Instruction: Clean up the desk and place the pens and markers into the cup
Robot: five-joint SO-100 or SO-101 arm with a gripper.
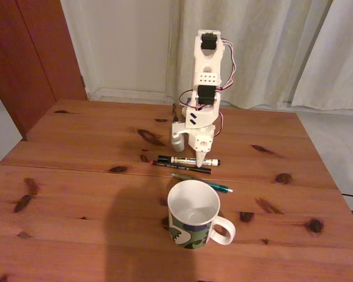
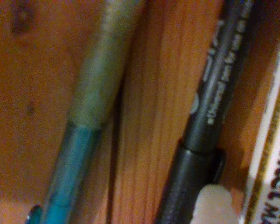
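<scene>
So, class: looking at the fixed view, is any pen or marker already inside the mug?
No: the mug shows a bare white inside, and all three writing tools lie on the desk behind it.

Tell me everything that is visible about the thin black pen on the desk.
The thin black pen lies flat on the wooden desk, between the white marker behind it and the teal pen in front, as the fixed view shows. It looks like matte black plastic, with a red tip at its left end there. In the wrist view its barrel carries small white print and joins a wider cap with a clip. The claw is down at the pens; contact cannot be told.
</scene>
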